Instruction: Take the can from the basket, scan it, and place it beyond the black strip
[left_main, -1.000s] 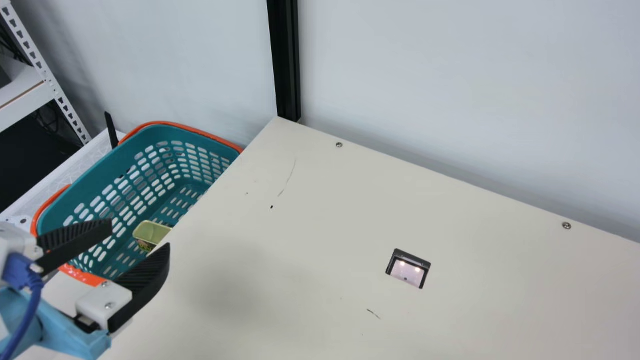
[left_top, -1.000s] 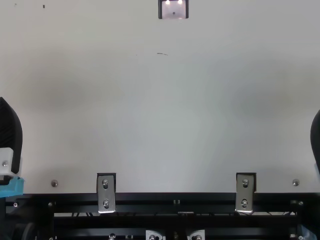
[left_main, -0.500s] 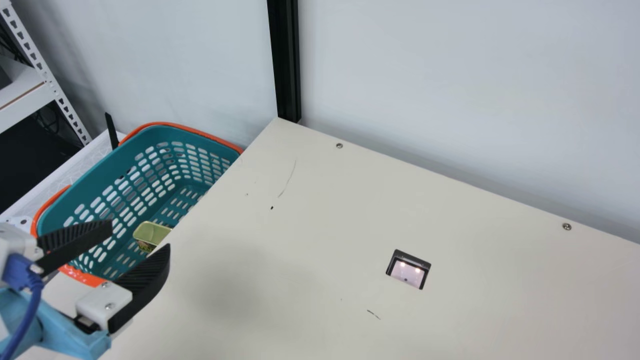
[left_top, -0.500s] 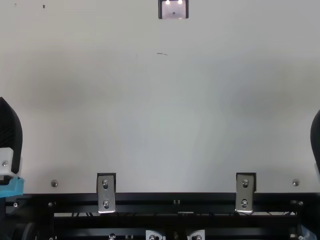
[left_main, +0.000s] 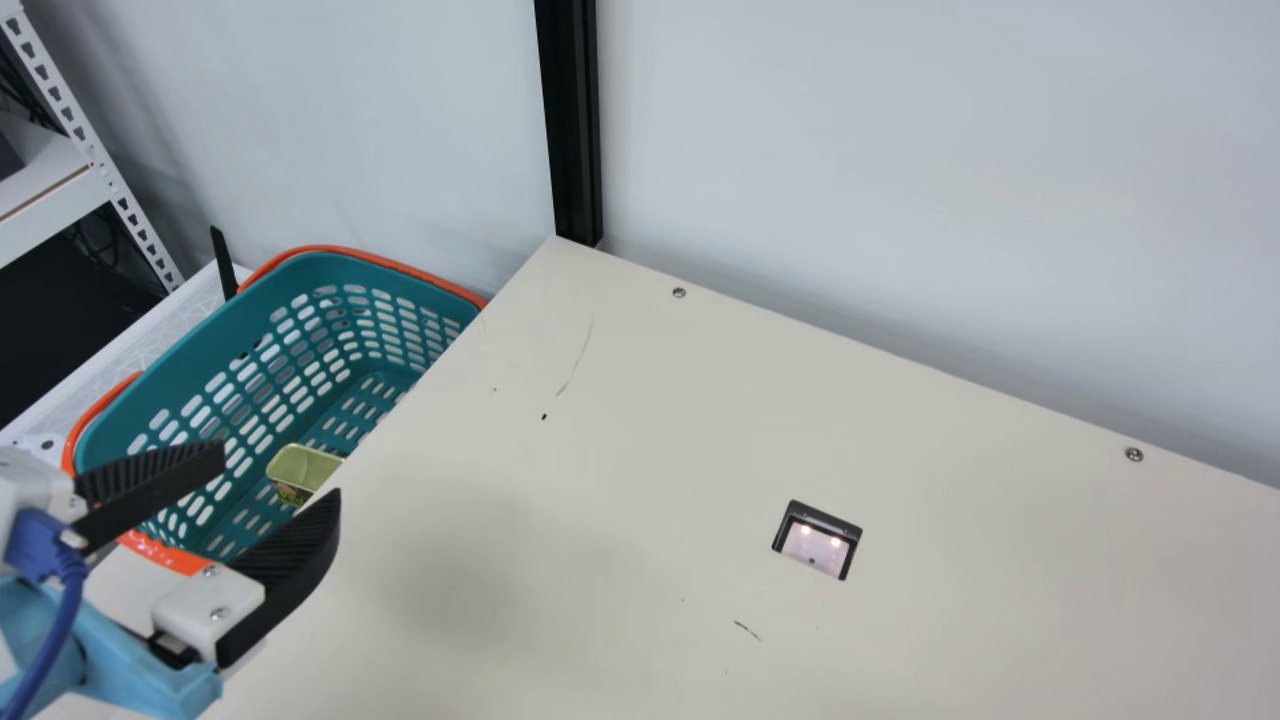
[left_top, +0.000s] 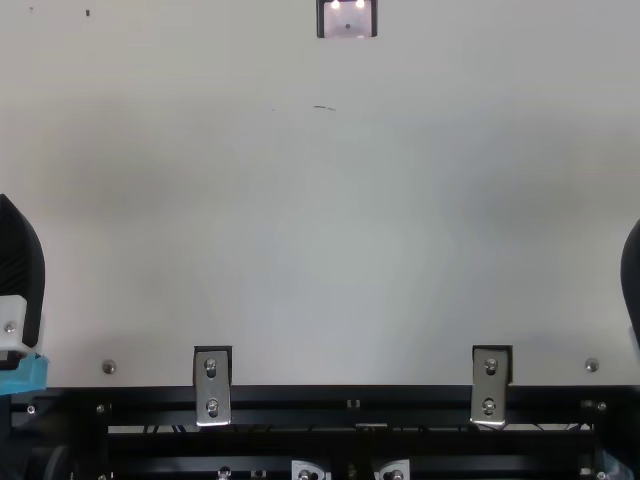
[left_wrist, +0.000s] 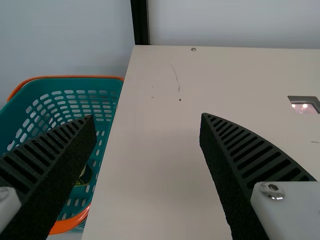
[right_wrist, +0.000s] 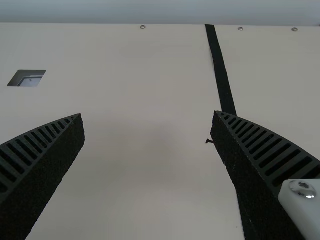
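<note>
At eight o'clock in the main view, our left gripper (left_main: 281, 472) comprises black ribbed fingers (left_main: 300, 545), white screw-fitted mounts (left_main: 195, 600), a light-blue bracket (left_main: 140, 665) and blue cable (left_main: 58, 635). Our right gripper (left_top: 631, 280) has black slotted fingers (right_wrist: 272, 155).

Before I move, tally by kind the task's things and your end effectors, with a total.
Basket: 1
Can, in the basket: 1
Scanner: 1
Black strip: 1
Left end effector and right end effector: 2
Total: 6
</note>
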